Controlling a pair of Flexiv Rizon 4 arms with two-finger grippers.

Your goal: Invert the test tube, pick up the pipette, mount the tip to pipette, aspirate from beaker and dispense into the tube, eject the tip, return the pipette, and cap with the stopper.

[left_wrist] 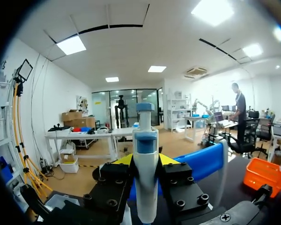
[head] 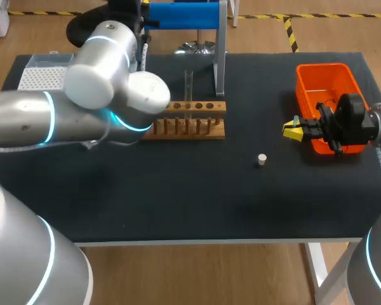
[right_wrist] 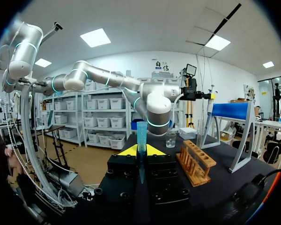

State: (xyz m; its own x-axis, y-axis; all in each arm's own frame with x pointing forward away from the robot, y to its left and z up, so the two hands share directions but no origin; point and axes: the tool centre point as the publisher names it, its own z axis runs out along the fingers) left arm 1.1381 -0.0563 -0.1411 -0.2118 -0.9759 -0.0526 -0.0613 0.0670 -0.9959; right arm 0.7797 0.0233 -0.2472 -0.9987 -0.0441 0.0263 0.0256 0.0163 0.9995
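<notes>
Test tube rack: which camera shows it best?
The right wrist view: the wooden test tube rack stands whole, nothing covering it. In the head view my left arm hides one end. The left wrist view does not show it.

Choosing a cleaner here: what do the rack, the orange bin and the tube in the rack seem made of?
Rack: wood, tan and matte, with drilled holes and pegs. Bin: probably plastic, a smooth, uniform bright orange. Tube: clear, see-through; glass or plastic, cannot tell which.

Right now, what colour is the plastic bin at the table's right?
Bright orange; the rectangular plastic bin shows best in the head view.
</notes>
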